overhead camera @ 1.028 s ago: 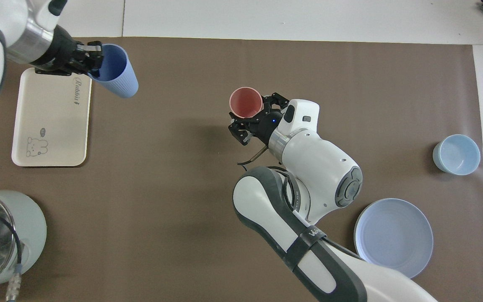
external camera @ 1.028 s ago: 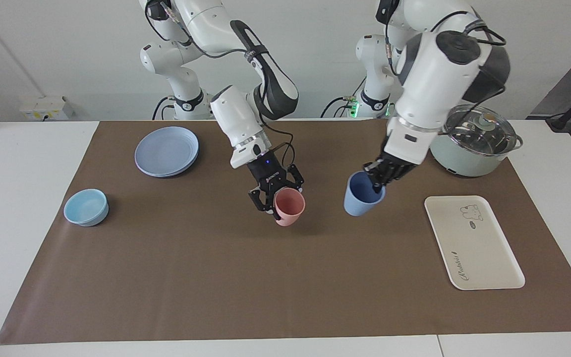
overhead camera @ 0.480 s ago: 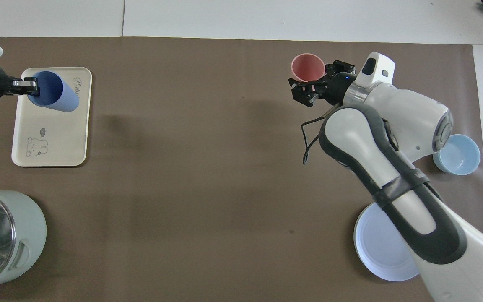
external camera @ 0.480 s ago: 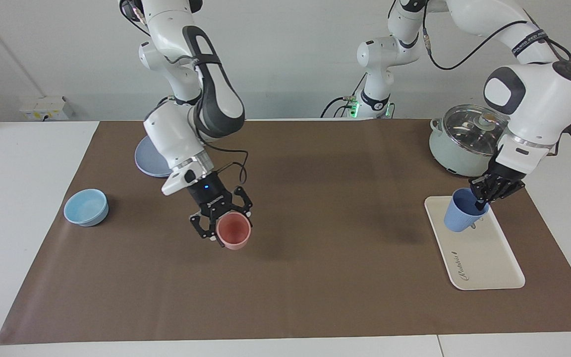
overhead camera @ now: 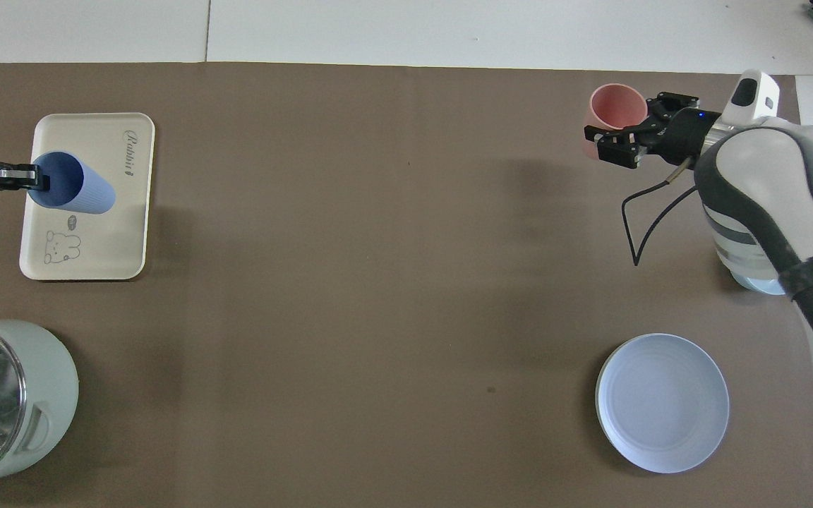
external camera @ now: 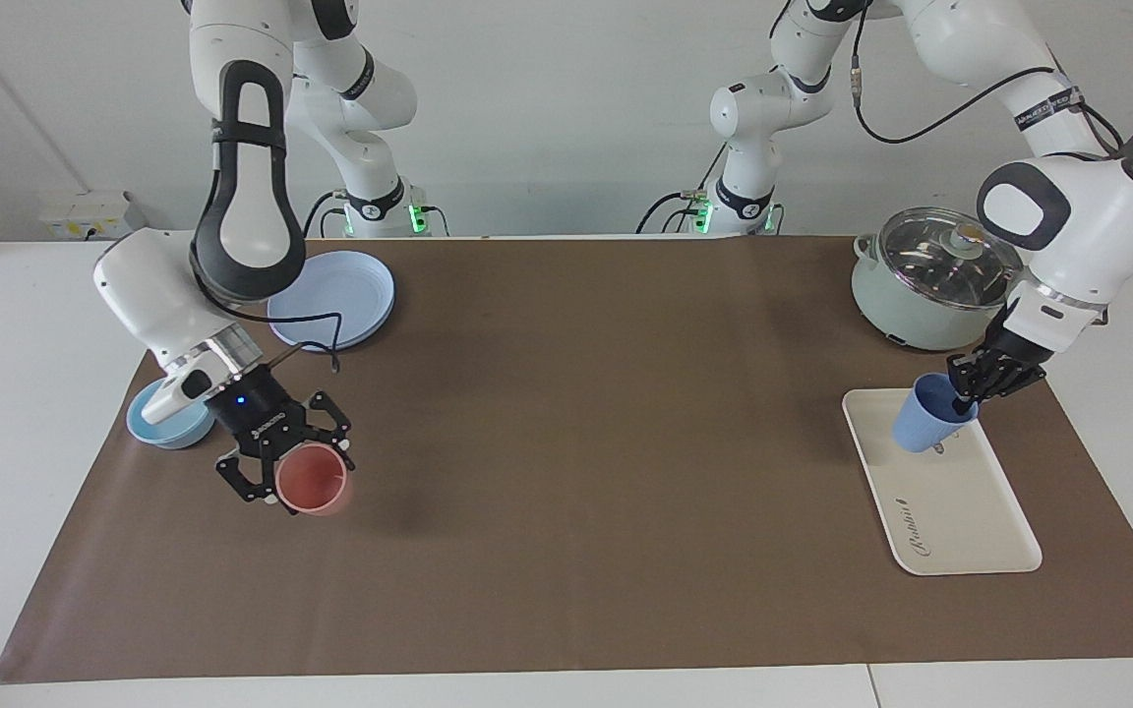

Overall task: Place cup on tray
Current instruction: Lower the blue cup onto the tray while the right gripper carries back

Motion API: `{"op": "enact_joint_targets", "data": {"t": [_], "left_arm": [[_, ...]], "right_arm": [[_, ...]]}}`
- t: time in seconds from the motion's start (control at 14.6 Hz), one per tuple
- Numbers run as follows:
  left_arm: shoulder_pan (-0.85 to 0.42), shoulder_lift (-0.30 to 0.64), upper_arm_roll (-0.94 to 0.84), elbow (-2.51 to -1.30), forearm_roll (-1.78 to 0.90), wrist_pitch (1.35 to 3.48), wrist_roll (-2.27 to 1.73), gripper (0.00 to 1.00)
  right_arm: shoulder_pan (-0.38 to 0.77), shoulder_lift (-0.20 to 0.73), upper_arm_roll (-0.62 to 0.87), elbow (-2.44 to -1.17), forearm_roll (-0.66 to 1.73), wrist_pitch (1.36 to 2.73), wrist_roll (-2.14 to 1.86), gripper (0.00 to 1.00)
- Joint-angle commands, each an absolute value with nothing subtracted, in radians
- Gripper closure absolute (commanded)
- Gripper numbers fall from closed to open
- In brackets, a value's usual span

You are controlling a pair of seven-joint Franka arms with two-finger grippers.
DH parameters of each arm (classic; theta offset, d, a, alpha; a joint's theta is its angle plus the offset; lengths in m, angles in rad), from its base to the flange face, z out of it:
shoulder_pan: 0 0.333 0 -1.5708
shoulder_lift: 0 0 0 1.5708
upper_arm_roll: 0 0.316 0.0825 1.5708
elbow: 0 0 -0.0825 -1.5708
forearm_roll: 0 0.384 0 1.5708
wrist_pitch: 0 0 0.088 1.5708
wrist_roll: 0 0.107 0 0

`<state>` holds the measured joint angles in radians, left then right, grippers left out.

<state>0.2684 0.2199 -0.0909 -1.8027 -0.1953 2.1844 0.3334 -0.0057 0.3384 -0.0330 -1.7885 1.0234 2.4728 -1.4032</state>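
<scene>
Facing view: left gripper (external camera: 972,391) pinching cup (external camera: 924,428) by rim, tilted over tray (external camera: 960,511), seemingly not yet seated, for lowering. Right gripper (external camera: 283,470) clamped around pink cup (external camera: 312,480), above mat.

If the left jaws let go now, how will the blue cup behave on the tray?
The blue cup hangs tilted in the left gripper over the tray, so it may tip. Being round and tapered, it could then roll in a curve. It looks like light, stiff plastic, so it would probably not break.
</scene>
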Motion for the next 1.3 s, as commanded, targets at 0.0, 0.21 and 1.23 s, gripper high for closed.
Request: {"op": "enact_joint_targets", "data": {"t": [0.0, 0.21, 1.23], "left_arm": [[0.284, 0.265, -0.101, -1.827, -0.23, 2.27, 0.393, 1.0], [0.291, 0.319, -0.101, -1.825, -0.23, 2.327, 0.4, 1.0], [0.21, 0.322, -0.103, -1.534, -0.104, 1.915, 0.205, 0.0]], "right_arm": [[-0.061, 0.376, -0.014, -1.784, 1.127, 2.421, -1.581, 1.0], [-0.145, 0.431, -0.014, -1.782, 1.225, 2.32, -1.771, 1.0], [-0.253, 0.495, -0.015, -1.787, 1.315, 2.184, -2.0, 1.0]]}}
